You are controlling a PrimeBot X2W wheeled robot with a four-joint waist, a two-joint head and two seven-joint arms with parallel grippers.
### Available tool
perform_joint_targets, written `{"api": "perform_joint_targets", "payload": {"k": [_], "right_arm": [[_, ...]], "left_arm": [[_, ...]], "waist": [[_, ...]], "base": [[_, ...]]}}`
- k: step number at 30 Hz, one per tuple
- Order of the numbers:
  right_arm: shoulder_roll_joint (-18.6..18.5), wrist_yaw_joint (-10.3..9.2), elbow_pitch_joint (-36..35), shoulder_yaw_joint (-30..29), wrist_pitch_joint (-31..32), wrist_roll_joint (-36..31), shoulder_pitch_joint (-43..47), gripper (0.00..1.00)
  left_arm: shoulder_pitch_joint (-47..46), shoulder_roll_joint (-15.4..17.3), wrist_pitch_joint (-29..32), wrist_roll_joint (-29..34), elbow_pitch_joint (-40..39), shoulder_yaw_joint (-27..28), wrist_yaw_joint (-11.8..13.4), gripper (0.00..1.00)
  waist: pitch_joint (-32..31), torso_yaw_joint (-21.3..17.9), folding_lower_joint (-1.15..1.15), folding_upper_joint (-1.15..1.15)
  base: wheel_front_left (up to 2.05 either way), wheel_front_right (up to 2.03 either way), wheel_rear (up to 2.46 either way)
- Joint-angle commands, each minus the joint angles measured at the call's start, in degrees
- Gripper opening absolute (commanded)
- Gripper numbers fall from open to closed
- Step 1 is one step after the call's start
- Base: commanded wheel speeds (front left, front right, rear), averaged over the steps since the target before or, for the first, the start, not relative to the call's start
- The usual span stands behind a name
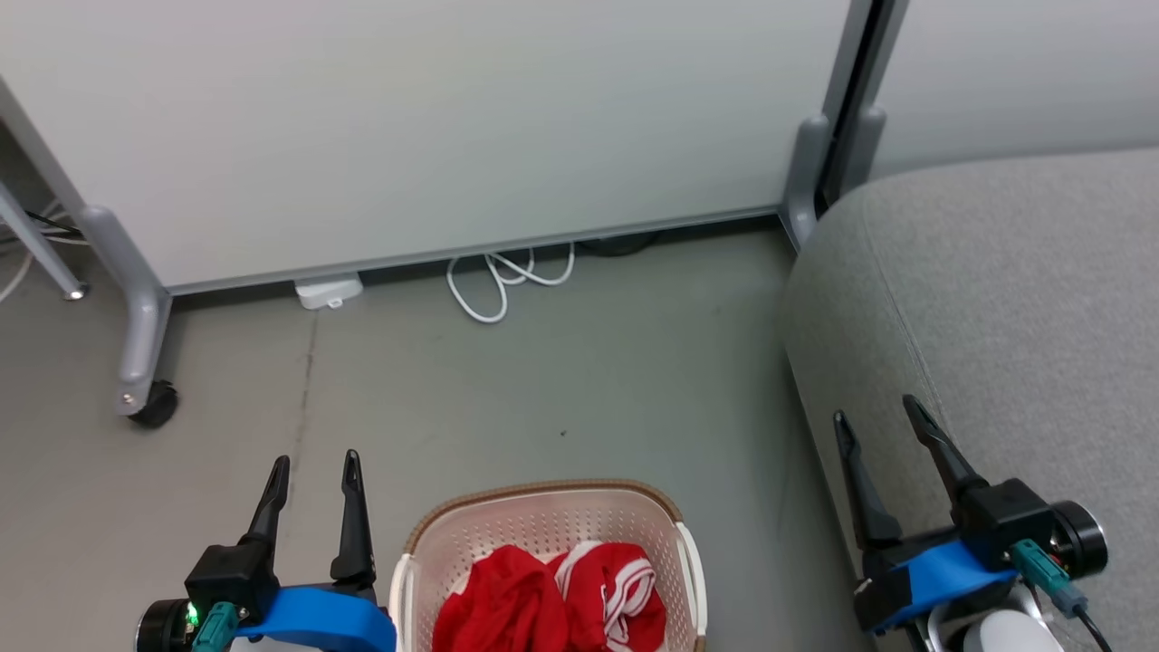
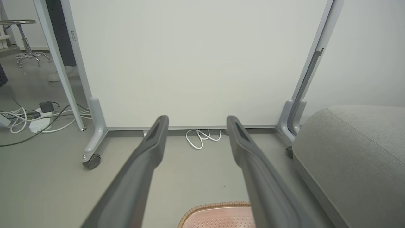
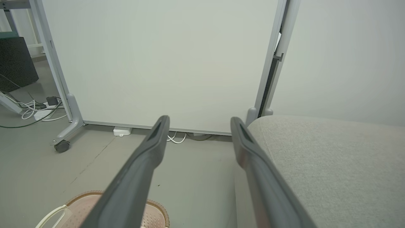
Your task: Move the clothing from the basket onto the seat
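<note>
Two red garments (image 1: 543,602), one of them white-striped, lie heaped in the one basket (image 1: 543,496) on the floor (image 1: 561,380). My left fingers (image 1: 353,516) stand wide and empty just beside it. My right fingers (image 1: 865,489), equally wide and empty, hang over the edge of the one grey seat (image 1: 996,299).
</note>
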Motion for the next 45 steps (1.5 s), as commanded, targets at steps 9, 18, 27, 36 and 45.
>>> {"api": "perform_joint_targets", "payload": {"k": [9, 18, 27, 36, 45], "right_arm": [[-0.21, 0.03, -3.76, 3.76, -0.09, -0.06, -4.87, 1.00], [-0.17, 0.03, -5.68, 4.25, -0.54, 2.38, -8.28, 1.00], [-0.15, 0.03, -8.08, 4.60, -0.67, 4.72, -11.45, 1.00], [-0.17, 0.03, -9.76, 5.09, -0.67, 7.56, -12.80, 1.00], [-0.17, 0.03, -10.51, 6.06, -0.67, 9.19, -14.24, 1.00]], "left_arm": [[-4.62, 0.92, -0.22, 0.88, 7.67, -0.15, -0.36, 1.00], [-13.69, 3.06, -0.22, 2.57, 20.70, -1.05, -0.39, 1.00], [-21.98, 4.85, 1.22, 4.16, 32.75, -2.61, 0.20, 1.00], [-28.25, 6.60, 2.75, 5.47, 40.04, -5.05, -0.97, 1.00], [-32.98, 8.64, 3.40, 5.88, 44.44, -6.06, -0.16, 1.00]], "waist": [[11.62, -9.15, 0.00, 0.00], [23.78, -14.88, 0.00, 0.00], [33.00, -16.00, 0.00, 0.00], [39.44, -15.96, 0.00, 0.00], [43.52, -16.66, 0.00, 0.00]], "base": [[0.00, 0.00, 0.00], [0.00, 0.00, 0.00], [0.00, 0.00, 0.00], [0.00, 0.00, 0.00], [0.00, 0.00, 0.00]]}}
